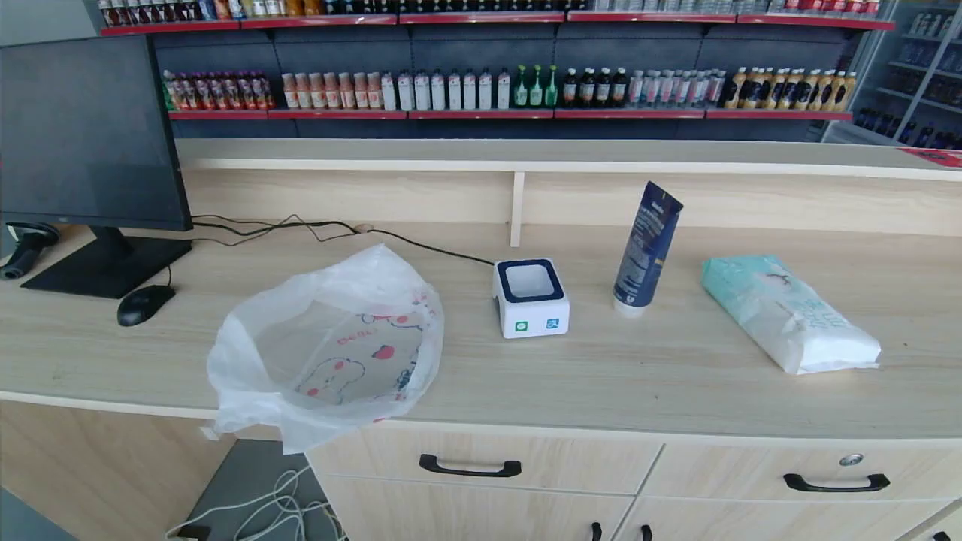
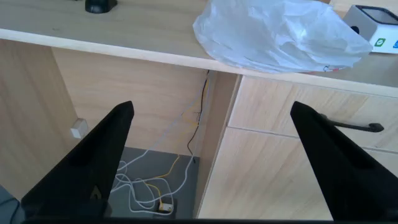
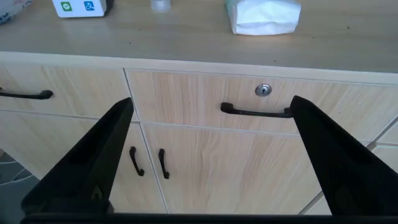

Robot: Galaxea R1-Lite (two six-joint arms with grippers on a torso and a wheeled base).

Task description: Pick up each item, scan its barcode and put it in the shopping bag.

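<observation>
On the counter (image 1: 639,368), L to R: shopping bag (image 1: 323,353) open at the front edge, scanner (image 1: 530,297), dark blue tube (image 1: 645,248) standing cap-down, tissue pack (image 1: 789,312) lying flat. Left gripper (image 2: 211,109) & right gripper (image 3: 211,109) both sit below counter level, fingers spread wide, holding nothing.

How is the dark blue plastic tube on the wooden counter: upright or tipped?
Upright. The dark blue plastic tube stands on its white cap on the wooden counter, crimped end up, leaning slightly.
</observation>
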